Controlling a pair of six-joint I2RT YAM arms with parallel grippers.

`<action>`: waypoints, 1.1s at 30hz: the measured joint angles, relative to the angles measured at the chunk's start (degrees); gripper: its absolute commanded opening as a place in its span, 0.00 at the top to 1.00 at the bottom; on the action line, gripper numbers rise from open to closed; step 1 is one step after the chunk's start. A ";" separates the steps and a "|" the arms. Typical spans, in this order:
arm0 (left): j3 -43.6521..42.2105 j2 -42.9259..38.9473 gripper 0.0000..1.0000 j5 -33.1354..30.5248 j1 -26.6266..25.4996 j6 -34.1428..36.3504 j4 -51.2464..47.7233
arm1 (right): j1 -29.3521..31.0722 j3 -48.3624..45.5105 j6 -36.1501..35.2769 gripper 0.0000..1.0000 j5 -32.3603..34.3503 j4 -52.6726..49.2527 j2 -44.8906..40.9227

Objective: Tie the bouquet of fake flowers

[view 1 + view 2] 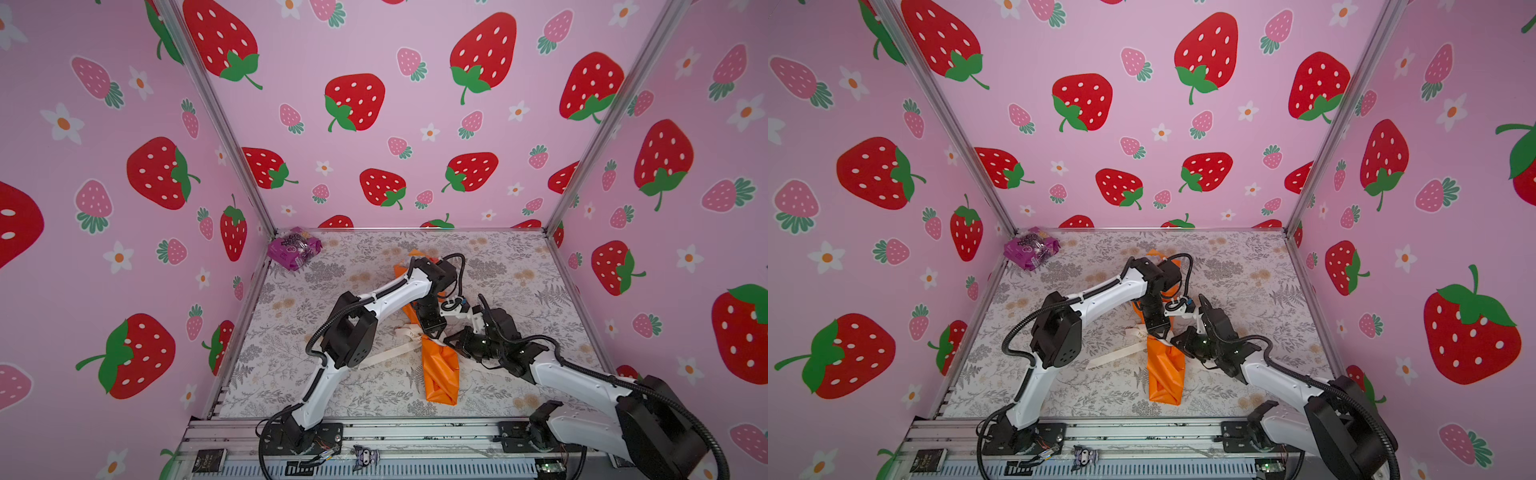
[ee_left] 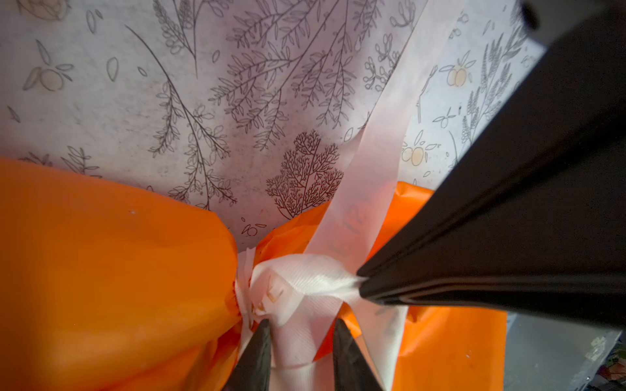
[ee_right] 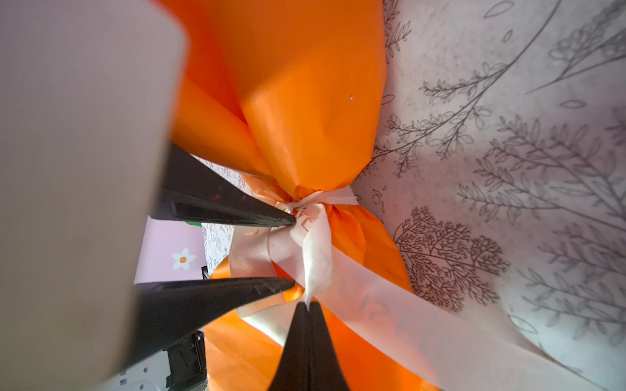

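Note:
The bouquet of fake flowers lies in its orange paper wrap (image 1: 440,370) (image 1: 1165,370) mid-table, and the left arm covers its far end. A cream ribbon (image 2: 298,281) (image 3: 311,216) is knotted round the wrap's pinched waist. One ribbon tail (image 1: 386,353) (image 1: 1113,357) trails left over the table. My left gripper (image 1: 432,332) (image 1: 1160,334) (image 2: 301,323) (image 3: 294,251) is open, its tips standing either side of the ribbon at the knot. My right gripper (image 1: 446,338) (image 1: 1175,340) (image 3: 308,304) is shut on a ribbon end just beside the knot, and its fingers (image 2: 474,254) meet the left's there.
A crinkly purple packet (image 1: 295,249) (image 1: 1032,249) sits in the far left corner. Strawberry-print walls enclose the leaf-patterned table (image 1: 519,266) on three sides. An aluminium rail (image 1: 374,432) carrying both arm bases runs along the front edge.

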 measured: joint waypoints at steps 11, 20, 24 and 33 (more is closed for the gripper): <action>-0.11 -0.07 0.91 -3.21 -1.16 1.36 0.20 | -0.11 0.00 -0.09 1.00 0.24 -0.57 0.17; -0.92 -2.05 0.96 -4.15 -1.36 1.31 0.68 | -0.11 0.00 -0.13 1.00 0.59 -0.48 0.52; -1.68 -3.74 0.89 -4.26 -1.36 0.81 1.14 | -0.15 0.00 -0.17 1.00 0.63 -0.33 0.87; -2.51 -4.92 0.96 -4.48 -1.03 0.04 2.10 | -0.22 0.00 -0.26 1.00 0.66 -0.28 1.14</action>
